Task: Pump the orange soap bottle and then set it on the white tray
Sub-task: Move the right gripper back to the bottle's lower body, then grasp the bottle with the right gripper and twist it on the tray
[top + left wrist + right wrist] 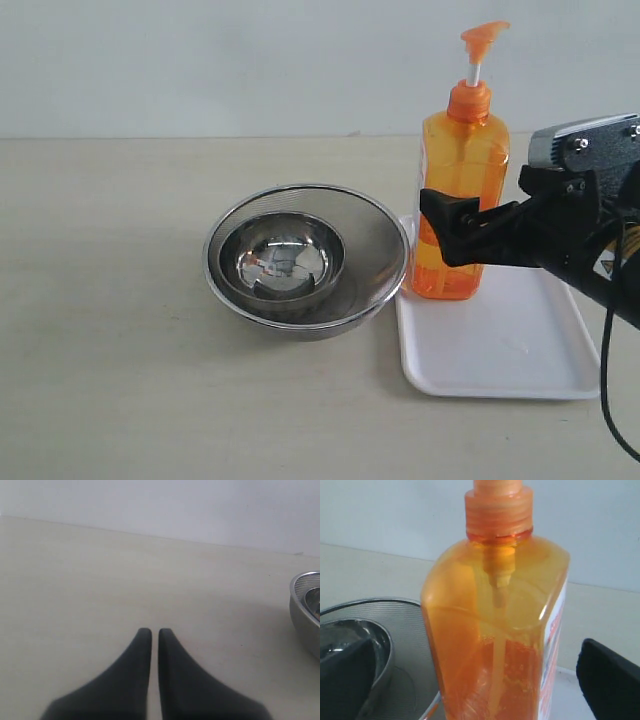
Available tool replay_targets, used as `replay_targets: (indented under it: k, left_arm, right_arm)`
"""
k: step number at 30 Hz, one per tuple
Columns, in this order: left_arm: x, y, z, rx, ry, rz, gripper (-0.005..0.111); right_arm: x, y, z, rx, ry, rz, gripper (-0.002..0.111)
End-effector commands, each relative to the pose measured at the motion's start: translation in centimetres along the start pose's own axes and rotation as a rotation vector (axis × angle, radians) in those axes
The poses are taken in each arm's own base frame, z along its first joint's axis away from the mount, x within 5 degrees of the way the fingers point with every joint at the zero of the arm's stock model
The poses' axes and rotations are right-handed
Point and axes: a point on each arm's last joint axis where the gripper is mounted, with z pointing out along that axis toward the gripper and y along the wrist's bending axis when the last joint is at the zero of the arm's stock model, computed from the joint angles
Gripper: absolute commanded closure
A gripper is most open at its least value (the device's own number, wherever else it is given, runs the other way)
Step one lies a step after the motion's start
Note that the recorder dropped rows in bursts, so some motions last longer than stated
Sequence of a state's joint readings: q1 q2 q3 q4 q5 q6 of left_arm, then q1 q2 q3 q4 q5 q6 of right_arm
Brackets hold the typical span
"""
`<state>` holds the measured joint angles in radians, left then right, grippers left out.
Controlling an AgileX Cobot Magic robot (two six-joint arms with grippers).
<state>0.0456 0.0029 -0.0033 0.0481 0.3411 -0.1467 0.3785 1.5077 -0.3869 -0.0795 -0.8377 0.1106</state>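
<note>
On the pale counter [120, 380], the white tray [500, 360] lay flat, with a steel bowl [375, 260] just beside its left-arm edge. The orange soap bottle [458, 170] stood upright on the tray's far corner by the bowl, long axis vertical, pump stem raised. The right end effector [445, 215] straddled the bottle over the tray, jaws wide apart, seemingly not touching it. The left end effector [151, 632], jaws together, hung over bare counter, well away from the tray. Right arm plainly nearer; room looked tight bowl-side.

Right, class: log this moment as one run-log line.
orange soap bottle: upright on white tray | right pincer: open, straddling bottle, gaps both sides | left pincer: shut, over table
</note>
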Motion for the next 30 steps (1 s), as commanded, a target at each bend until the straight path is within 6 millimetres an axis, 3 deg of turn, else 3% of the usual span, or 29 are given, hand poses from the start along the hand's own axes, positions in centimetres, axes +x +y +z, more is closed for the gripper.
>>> replay_targets:
  k: [1,18,30]
  left_arm:
    - [0.1,0.0,0.0,-0.004,0.001,-0.002,0.102]
    - [0.1,0.0,0.0,-0.004,0.001,-0.002,0.102]
    - [0.1,0.0,0.0,-0.004,0.001,-0.002,0.102]
  right_arm:
    - [0.2,-0.1,0.5,0.01,-0.036,-0.011,0.003]
    - [1.6,-0.5,3.4,0.02,-0.013,0.003,0.003]
    - [2.1,-0.9,4.3,0.057,-0.004,0.014,0.003]
